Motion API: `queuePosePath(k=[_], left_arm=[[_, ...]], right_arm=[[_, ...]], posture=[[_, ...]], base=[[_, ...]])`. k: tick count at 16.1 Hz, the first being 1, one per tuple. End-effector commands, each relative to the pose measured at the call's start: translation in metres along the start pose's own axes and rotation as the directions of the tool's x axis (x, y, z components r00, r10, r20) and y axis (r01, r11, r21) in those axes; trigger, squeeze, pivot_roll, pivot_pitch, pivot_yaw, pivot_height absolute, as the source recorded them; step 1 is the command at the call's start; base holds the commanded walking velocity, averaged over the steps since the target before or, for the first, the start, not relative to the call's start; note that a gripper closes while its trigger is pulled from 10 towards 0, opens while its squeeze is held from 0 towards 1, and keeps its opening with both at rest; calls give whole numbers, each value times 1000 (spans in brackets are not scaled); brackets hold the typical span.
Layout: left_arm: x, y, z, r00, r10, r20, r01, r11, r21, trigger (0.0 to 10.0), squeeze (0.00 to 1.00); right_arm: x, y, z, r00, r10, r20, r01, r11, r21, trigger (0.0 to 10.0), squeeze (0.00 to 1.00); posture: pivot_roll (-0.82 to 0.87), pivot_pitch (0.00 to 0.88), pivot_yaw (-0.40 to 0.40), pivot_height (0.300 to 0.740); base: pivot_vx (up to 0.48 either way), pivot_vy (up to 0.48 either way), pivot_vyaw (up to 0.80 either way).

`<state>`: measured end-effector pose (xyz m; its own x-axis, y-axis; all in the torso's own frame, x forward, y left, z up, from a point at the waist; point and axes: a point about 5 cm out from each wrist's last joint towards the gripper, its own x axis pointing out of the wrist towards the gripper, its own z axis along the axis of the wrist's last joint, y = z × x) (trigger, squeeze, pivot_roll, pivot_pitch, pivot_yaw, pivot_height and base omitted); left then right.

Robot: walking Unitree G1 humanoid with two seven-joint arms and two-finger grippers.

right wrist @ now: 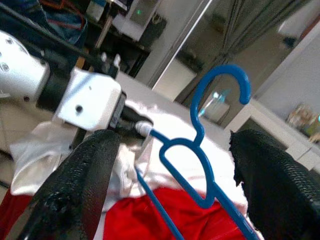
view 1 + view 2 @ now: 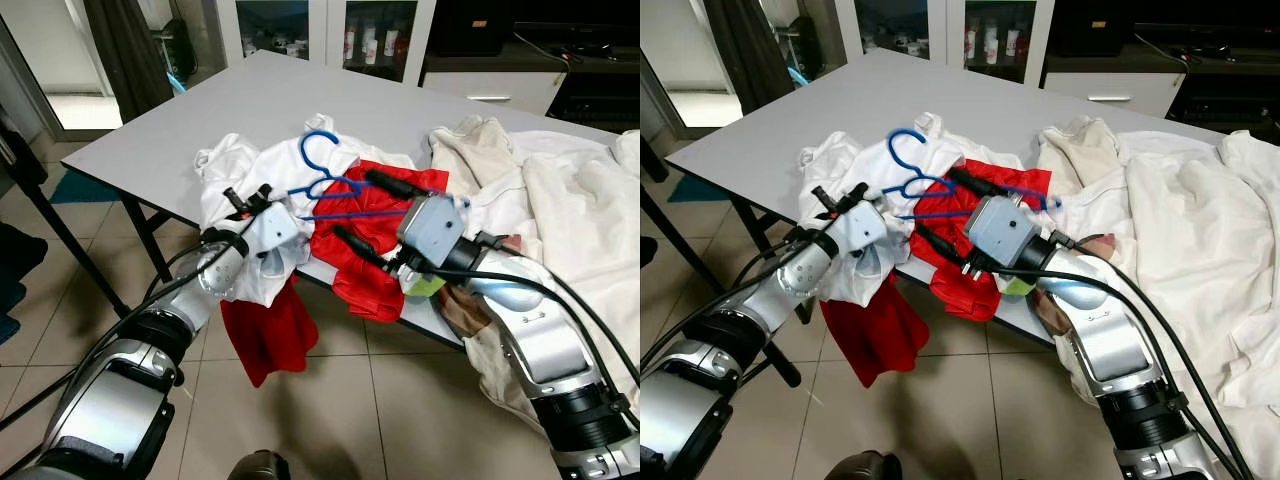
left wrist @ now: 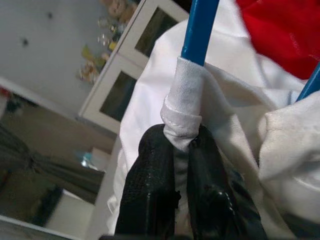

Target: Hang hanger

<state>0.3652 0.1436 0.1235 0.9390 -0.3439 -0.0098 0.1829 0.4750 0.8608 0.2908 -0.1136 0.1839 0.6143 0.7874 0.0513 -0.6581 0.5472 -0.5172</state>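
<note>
Here, on the near edge of a grey table (image 2: 200, 120): a heap of clothes with a blue hanger (image 2: 325, 175) above it, hook pointing up. Under the hanger, a white garment (image 2: 245, 170) to the left and a red garment (image 2: 365, 255) to the right, the red one partly hanging over the table's near edge toward the tiled floor (image 2: 370, 400). Further right, a pile of cream and white laundry (image 2: 560, 190) draped off the table.

Left gripper (image 3: 181, 150) at the hanger's left end, fingers pressed together on a white strap (image 3: 182, 105) of the garment where it wrapped the blue bar. Hard to tell from the wrist view whether the bar itself was caught in the pinch or just the cloth.

Right gripper (image 2: 370, 210) over the red garment, fingers (image 1: 80, 185) spread wide, one to each side of the hanger's right half, touching neither bar nor hook so far as could be seen. Hanger held up off the clothes at its left end.

Beyond the table's far side, a white cabinet (image 2: 325, 30) with glass doors.
</note>
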Motion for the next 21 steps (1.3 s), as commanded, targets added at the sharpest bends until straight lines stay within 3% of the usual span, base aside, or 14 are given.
queuePosePath(k=[1, 5, 11, 21], left_arm=[[2, 5, 5, 999, 5, 47, -9, 997, 73, 10000, 0], [0, -1, 8, 995, -22, 93, 6, 985, 170, 10000, 0], [0, -3, 11, 991, -7, 134, -20, 980, 198, 10000, 0], [-1, -3, 14, 987, -1, 161, -33, 977, 212, 10000, 0]], right_arm=[[4, -2, -1, 1000, 7, -21, -7, 1000, 10, 10000, 0], [4, -5, -15, 996, -2, -84, 7, 998, 68, 10000, 0], [9, -5, -35, 982, -14, -189, 35, 993, 111, 10000, 0], [17, -8, -36, 982, -36, -185, 60, 990, 129, 10000, 0]], posture=[[106, 0, 32, 740], [108, 0, 32, 740], [111, 0, 24, 740], [115, 0, 19, 740]], base=[[0, 0, 0], [0, 0, 0], [0, 0, 0], [0, 0, 0]])
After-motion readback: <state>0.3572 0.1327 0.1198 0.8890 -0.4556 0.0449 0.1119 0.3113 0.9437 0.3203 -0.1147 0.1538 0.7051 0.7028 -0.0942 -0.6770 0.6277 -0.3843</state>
